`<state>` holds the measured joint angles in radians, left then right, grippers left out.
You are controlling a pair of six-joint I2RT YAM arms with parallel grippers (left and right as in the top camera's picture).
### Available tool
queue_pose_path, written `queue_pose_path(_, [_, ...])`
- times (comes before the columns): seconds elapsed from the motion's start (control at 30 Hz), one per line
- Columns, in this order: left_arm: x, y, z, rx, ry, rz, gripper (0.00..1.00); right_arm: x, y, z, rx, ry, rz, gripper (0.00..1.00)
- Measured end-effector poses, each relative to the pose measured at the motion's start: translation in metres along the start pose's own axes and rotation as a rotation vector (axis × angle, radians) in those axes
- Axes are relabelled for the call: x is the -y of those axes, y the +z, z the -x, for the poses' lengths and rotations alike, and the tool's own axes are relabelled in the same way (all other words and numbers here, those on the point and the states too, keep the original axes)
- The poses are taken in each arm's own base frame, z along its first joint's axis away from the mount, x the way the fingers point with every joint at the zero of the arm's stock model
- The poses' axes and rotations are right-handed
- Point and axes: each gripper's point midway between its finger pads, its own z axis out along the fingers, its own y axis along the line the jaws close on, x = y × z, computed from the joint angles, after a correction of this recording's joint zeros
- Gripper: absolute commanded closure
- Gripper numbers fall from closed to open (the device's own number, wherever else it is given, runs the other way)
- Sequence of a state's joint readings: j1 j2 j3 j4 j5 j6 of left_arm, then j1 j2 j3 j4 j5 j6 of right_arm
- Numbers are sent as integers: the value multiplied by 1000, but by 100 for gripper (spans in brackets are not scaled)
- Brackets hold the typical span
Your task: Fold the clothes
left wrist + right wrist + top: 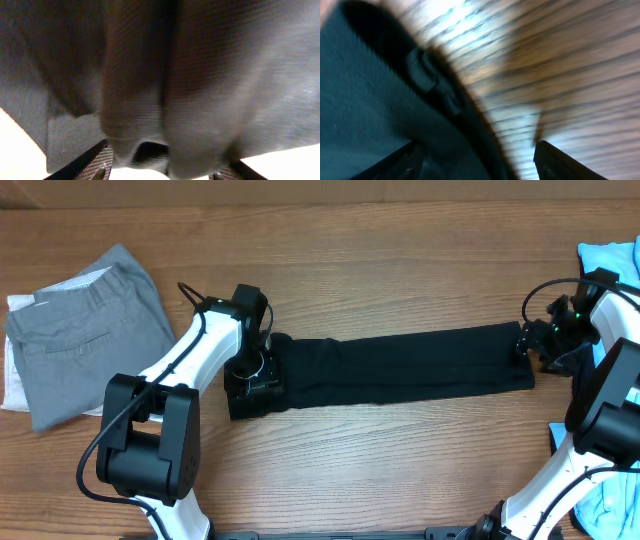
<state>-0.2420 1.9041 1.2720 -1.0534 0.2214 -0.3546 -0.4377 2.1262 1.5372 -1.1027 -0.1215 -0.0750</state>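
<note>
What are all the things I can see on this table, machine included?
black garment: one, black, long folded strip across the middle
grey trousers: one, grey, far left
white cloth: one, white, under the trousers' left edge
light-blue fabric: two patches, light blue, right edge, top and bottom
table: one, brown wood, under everything
left arm: one, white and black; its end effector on the strip's left end
right arm: one, white and black; its end effector open at the strip's right end
</note>
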Motion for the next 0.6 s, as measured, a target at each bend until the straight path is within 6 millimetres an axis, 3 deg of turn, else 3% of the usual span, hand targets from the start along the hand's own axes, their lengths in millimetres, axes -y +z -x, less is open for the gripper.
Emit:
queue_pose_path(0.1, [-7, 9, -5, -9, -41, 20, 37, -1, 3, -1, 4, -11, 8, 27])
queue_pose_path(0.17, [-11, 16, -11, -25, -55, 29, 37, -1, 4, -1, 18, -16, 9, 34])
queue_pose_path(0.37, [-16, 25, -16, -36, -76, 37, 37, -1, 6, -1, 39, -31, 14, 95])
queue_pose_path(0.47, [-12, 25, -5, 9, -78, 20, 41, -6, 7, -3, 34, -35, 43, 96])
queue_pose_path(0.6, [-5, 16, 37, 197, -49, 1, 43, -9, 7, -6, 23, -26, 70, 96])
